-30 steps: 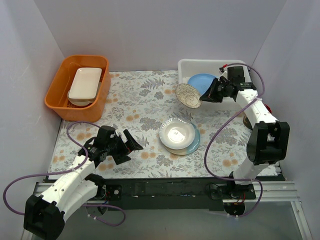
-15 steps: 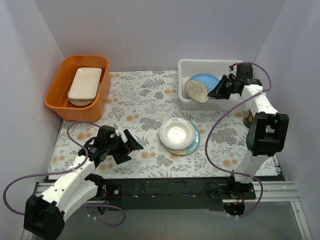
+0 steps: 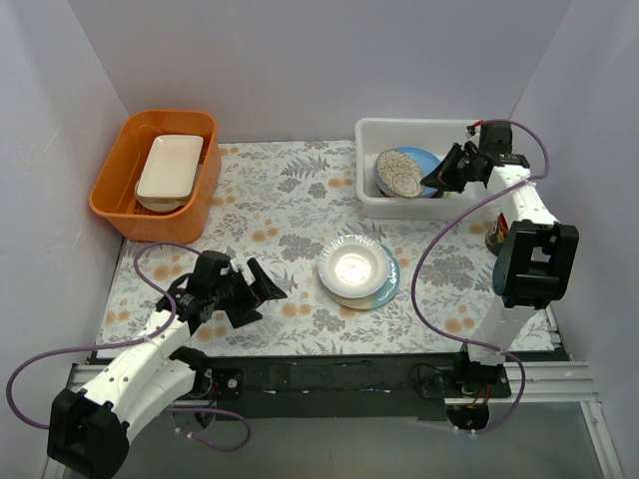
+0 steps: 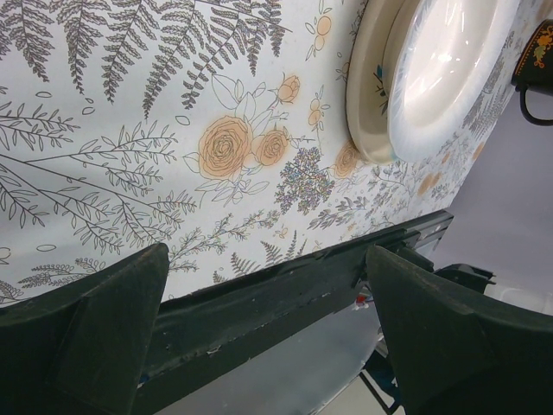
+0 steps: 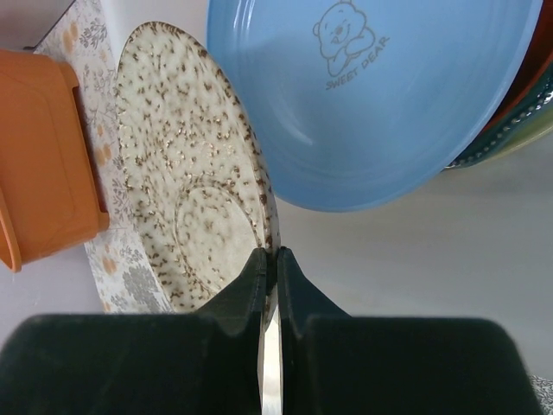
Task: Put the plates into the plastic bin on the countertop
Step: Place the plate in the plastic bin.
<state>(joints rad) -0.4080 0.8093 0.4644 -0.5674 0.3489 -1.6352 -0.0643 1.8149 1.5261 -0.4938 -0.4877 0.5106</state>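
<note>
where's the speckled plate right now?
Top view, far right: the speckled plate is pinched on edge by the right gripper inside the plastic bin, beside the light blue plate.

speckled plate (image 5: 186,216): cream with brown flecks; we see it on edge within the bin, its rim pinched by the right gripper (image 5: 270,258).
light blue plate (image 5: 363,95): bear print; tilted in the bin, just behind the speckled plate.
teal plate (image 5: 529,121): we see only its rim, under the light blue plate.
plastic bin (image 3: 399,128): white, at the far right of the countertop (image 3: 290,200).
white plate (image 3: 351,265): flat, on top of a cream floral plate (image 4: 367,95), mid-countertop.
</note>
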